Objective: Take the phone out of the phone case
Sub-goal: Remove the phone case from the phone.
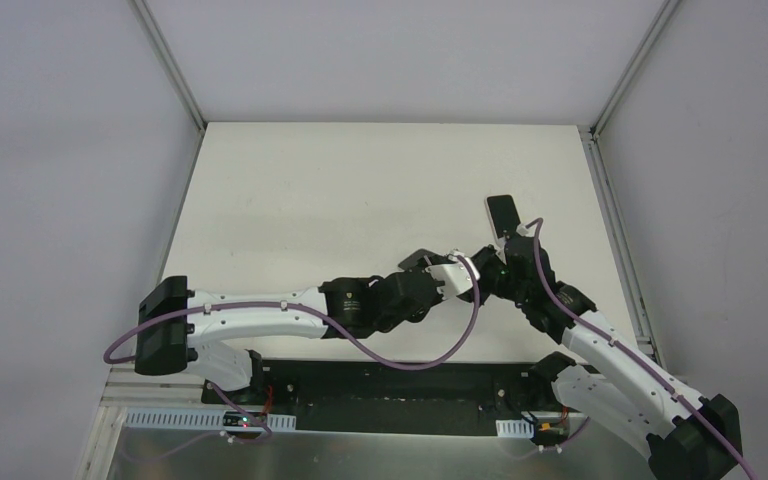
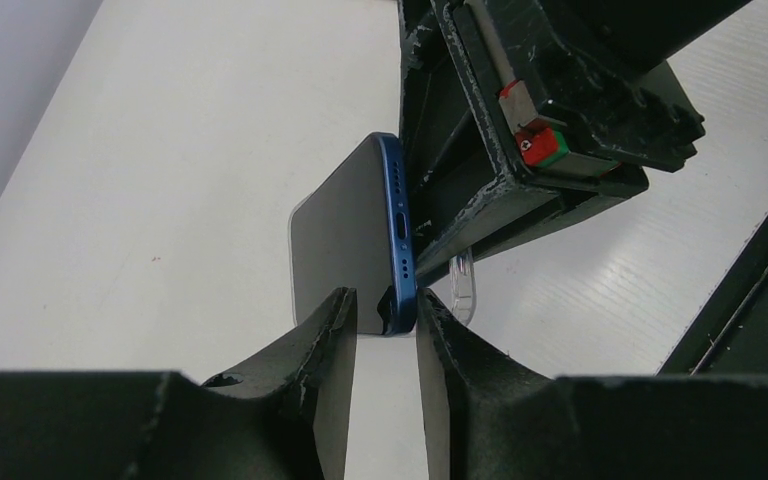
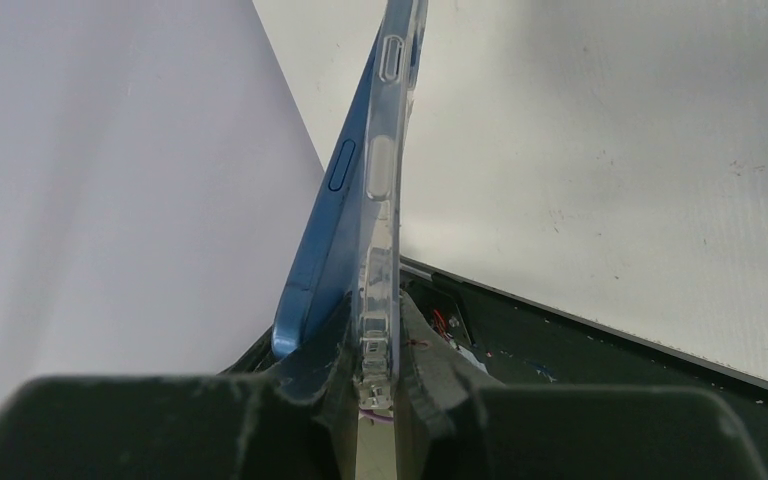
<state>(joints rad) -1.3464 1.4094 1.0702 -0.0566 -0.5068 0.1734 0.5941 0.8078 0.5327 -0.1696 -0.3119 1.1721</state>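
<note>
A blue phone (image 2: 397, 225) with a dark screen stands on edge above the table, its lower end partly lifted away from the clear phone case (image 3: 384, 180). My right gripper (image 3: 375, 345) is shut on the case's edge, and the phone (image 3: 325, 240) leans off to the left of the case. My left gripper (image 2: 387, 320) straddles the phone's bottom corner: the right finger (image 2: 445, 340) touches the blue edge, while a narrow gap separates the left finger (image 2: 330, 335) from the screen. In the top view the phone (image 1: 503, 213) rises above both grippers, left (image 1: 482, 264) and right (image 1: 513, 250).
The white table (image 1: 360, 190) spreads behind and to the left of the grippers. Grey walls close it in on both sides. A dark rail (image 1: 390, 385) runs along the near edge by the arm bases. The right gripper's black body (image 2: 540, 120) sits close beside the phone.
</note>
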